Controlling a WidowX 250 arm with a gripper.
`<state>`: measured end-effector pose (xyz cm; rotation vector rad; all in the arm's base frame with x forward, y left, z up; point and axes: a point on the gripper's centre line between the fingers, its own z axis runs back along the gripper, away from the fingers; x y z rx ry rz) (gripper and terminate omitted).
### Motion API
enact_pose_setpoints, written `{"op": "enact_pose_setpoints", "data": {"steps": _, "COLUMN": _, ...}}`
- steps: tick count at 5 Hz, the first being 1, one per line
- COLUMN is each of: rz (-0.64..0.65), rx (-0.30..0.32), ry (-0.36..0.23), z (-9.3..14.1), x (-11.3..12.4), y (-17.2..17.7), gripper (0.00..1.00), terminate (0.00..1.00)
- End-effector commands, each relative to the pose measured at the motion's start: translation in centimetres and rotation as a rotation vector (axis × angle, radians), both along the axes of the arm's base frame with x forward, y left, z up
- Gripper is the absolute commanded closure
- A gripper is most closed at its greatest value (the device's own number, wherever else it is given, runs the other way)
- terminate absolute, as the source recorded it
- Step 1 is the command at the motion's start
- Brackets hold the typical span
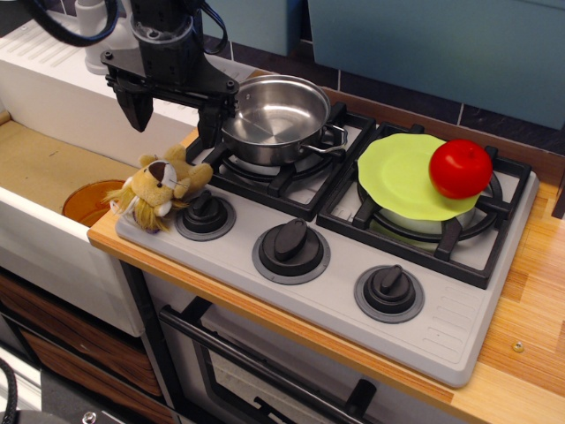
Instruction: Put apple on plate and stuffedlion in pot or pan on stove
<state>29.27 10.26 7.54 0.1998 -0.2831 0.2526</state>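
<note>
The red apple (460,168) rests on the right part of the lime-green plate (400,177), which lies on the back right burner of the grey stove (335,291). The tan stuffed lion (159,190) lies on the stove's front left corner, beside the leftmost knob. The steel pot (274,117) stands empty on the back left burner. My black gripper (172,119) hangs open and empty above the lion, just left of the pot, its fingers (135,108) spread wide and pointing down.
A white sink unit with a grey faucet (101,35) lies to the left. An orange-brown disc (88,201) sits in the basin left of the lion. Three black knobs (291,250) line the stove front. Wooden counter (530,318) runs on the right.
</note>
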Motion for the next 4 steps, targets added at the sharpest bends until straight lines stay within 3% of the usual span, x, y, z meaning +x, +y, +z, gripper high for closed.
{"op": "enact_pose_setpoints", "data": {"steps": 1, "rz": 0.017, "rx": 0.012, "ry": -0.048, "z": -0.15, "x": 0.79, "y": -0.24, "gripper": 0.0, "terminate": 0.0}}
{"op": "enact_pose_setpoints", "data": {"steps": 2, "rz": 0.026, "rx": 0.017, "ry": -0.06, "z": -1.0, "x": 0.6, "y": 0.11, "gripper": 0.0, "terminate": 0.0}}
{"op": "enact_pose_setpoints", "data": {"steps": 4, "rz": -0.003, "rx": 0.029, "ry": -0.047, "z": -0.08, "x": 0.26, "y": -0.66, "gripper": 0.0, "terminate": 0.0}}
